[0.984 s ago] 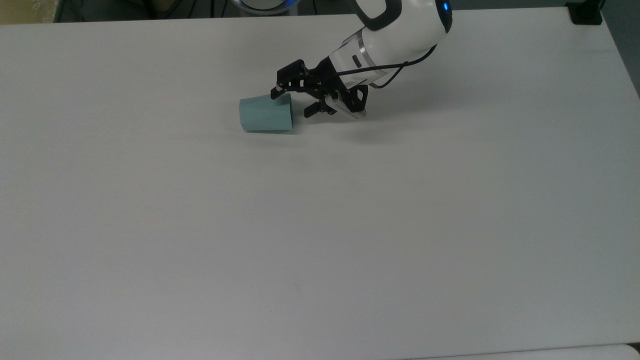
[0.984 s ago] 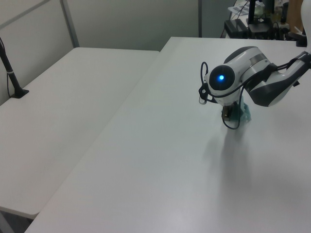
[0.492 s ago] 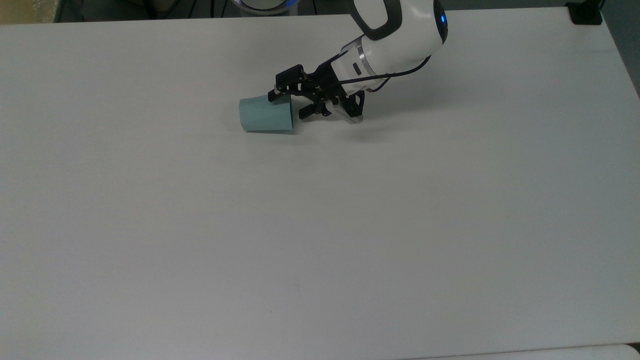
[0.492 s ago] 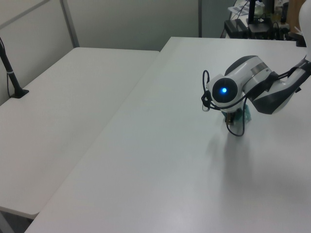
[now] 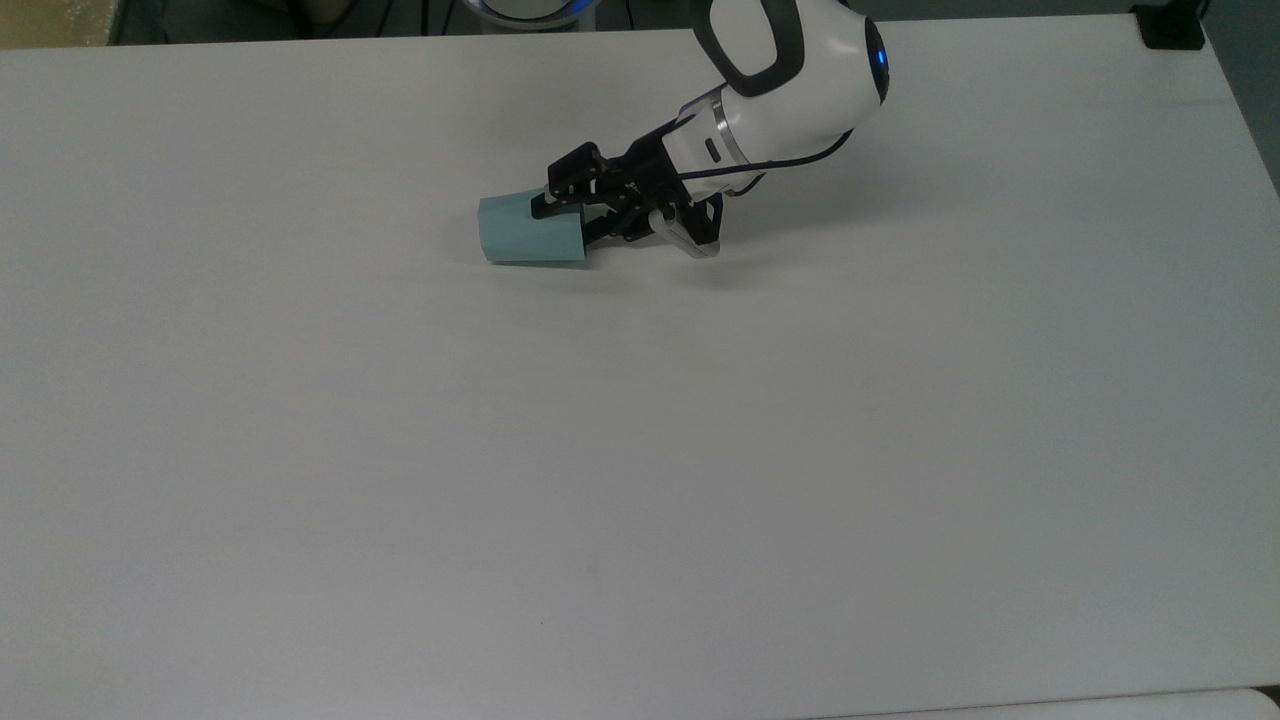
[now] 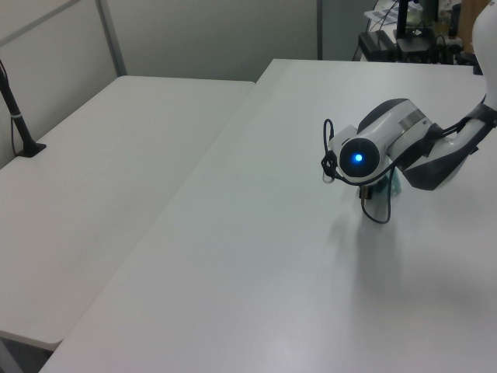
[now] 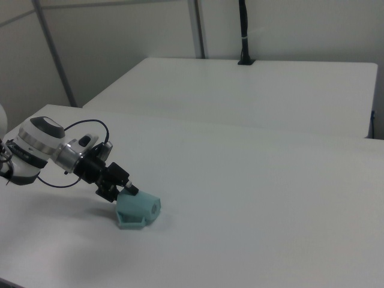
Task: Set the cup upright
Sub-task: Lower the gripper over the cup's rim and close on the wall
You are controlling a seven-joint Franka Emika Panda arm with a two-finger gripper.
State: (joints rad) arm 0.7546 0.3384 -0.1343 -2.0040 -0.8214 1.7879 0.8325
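Note:
The pale teal cup [image 5: 528, 231] lies on its side on the white table [image 5: 640, 450]. Its wide mouth faces the top view's right and its narrow base the top view's left. My gripper [image 5: 568, 221] reaches in low from the right, open. One black finger [image 5: 549, 204] lies over the cup's upper wall, and the other sits at the mouth. In the right view the gripper [image 7: 122, 191] presses down at the rim end of the cup [image 7: 139, 210]. In the left view a sliver of the cup [image 6: 395, 185] peeks out behind the arm's wrist.
A second white table [image 6: 101, 179] stands beside mine across a narrow gap, with a black post [image 6: 19, 116] on it. Dark equipment [image 6: 404, 39] sits beyond the far end. A black clamp [image 5: 1170, 30] is fixed at the table corner.
The arm has sunk and shifted toward the top view's left, bringing the fingers from beside the cup's mouth onto its rim end. The cup has not moved.

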